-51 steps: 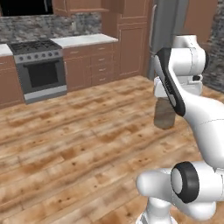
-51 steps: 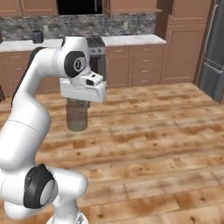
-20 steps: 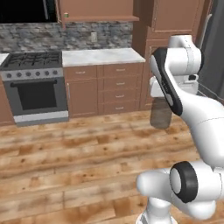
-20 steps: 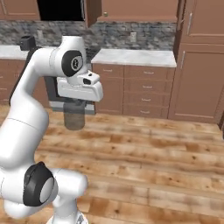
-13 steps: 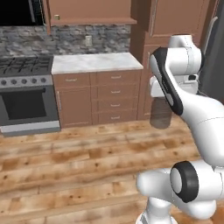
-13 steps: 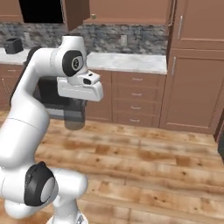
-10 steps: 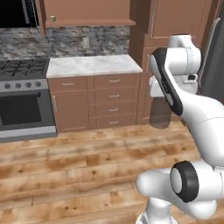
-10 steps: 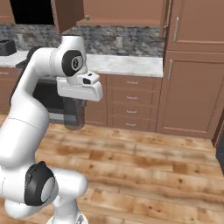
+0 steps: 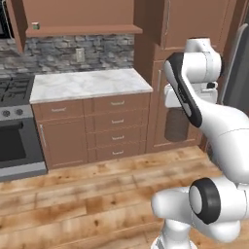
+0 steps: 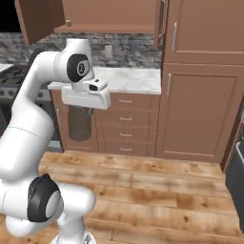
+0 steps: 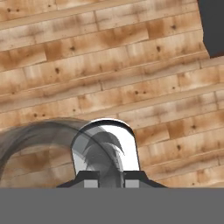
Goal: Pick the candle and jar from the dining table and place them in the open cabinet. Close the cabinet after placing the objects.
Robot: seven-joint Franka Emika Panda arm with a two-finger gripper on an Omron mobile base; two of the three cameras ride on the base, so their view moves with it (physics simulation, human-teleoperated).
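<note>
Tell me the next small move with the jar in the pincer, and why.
Probably drive the base closer to the open cabinet's shelf. The pincer hangs shut on the jar over the wood floor, well below that shelf, which sits above the counter. A small green and whitish thing that may be the candle already stands on the shelf, so drive closer first, then lift the jar in beside that.
</note>
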